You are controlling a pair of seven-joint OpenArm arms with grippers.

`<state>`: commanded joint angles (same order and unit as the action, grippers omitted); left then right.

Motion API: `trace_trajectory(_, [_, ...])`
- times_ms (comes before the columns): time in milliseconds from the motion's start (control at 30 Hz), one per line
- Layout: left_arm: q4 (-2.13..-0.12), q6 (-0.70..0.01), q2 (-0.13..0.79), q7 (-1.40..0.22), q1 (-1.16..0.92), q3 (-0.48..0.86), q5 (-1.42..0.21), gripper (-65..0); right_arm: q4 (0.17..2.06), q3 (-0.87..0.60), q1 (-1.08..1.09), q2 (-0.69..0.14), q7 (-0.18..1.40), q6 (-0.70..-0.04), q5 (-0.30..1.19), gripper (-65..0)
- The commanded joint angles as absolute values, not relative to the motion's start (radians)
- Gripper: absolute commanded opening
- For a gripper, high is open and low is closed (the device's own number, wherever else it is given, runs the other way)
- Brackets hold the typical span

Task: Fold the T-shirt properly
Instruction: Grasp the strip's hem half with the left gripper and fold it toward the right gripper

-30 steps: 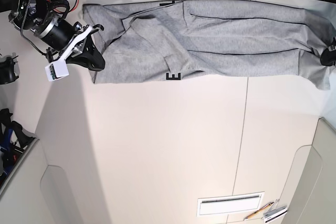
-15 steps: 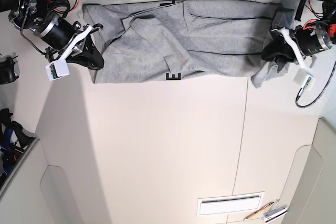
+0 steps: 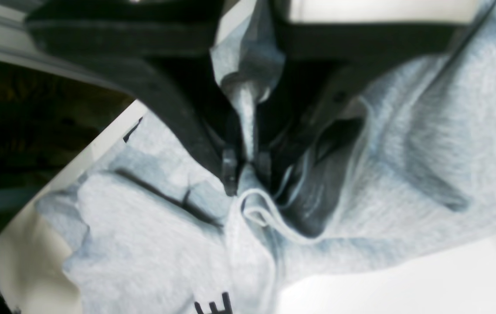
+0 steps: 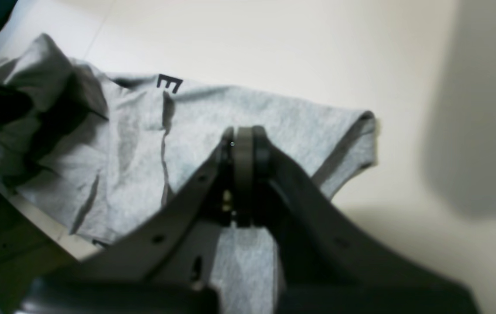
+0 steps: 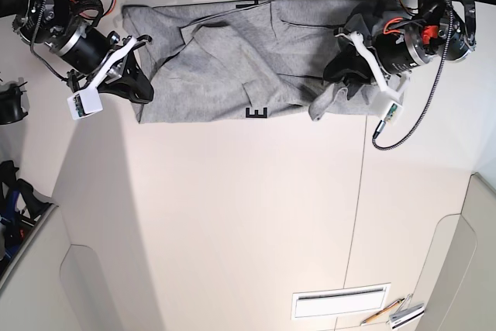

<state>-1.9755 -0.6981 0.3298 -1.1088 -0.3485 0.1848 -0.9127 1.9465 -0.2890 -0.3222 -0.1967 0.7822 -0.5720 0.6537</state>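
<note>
Evidently soft, light cloth: the left gripper is pinching the T-shirt (image 5: 232, 67), which lies along the far edge of the table (image 5: 232, 215).

Limp and prone to bunching, it should be held at hems and corners and drawn flat rather than lifted high. The left gripper (image 3: 246, 168) has its jaws pressed together on a gathered bunch of the shirt's right end, carried up over the body; the right gripper (image 4: 242, 144) is closed and empty above the left end. A black "E" (image 5: 256, 112) peeks out at the near hem.

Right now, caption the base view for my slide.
Left tool pulls one end of the grey T-shirt inward across the table; right tool hovers empty over the other.
</note>
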Motion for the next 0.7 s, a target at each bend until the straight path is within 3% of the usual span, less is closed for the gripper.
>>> trace_trajectory(200, [-1.975, -0.698, 0.286, -1.062, -0.349, 0.110, -0.809, -44.9, 1.946, -0.289, -0.322, -0.196, 0.782, -0.572, 0.651, -65.0])
trace_trajectory(267, [-1.975, -0.698, 0.273, -1.050, -0.349, 0.110, -0.792, -34.5, 1.946, -0.289, -0.322, -0.196, 0.783, -0.572, 0.651, -65.0])
trace_trajectory(333, [-1.975, -0.698, 0.268, -1.050, -0.350, 0.110, -0.790, -28.9, 1.946, -0.289, -0.322, -0.197, 0.782, -0.572, 0.651, -65.0])
trace_trajectory(700, [-1.993, -0.698, 0.266, -1.153, -0.348, 0.132, -1.119, -29.4, 1.946, -0.289, -0.322, -0.197, 0.781, -0.572, 0.644, -64.5])
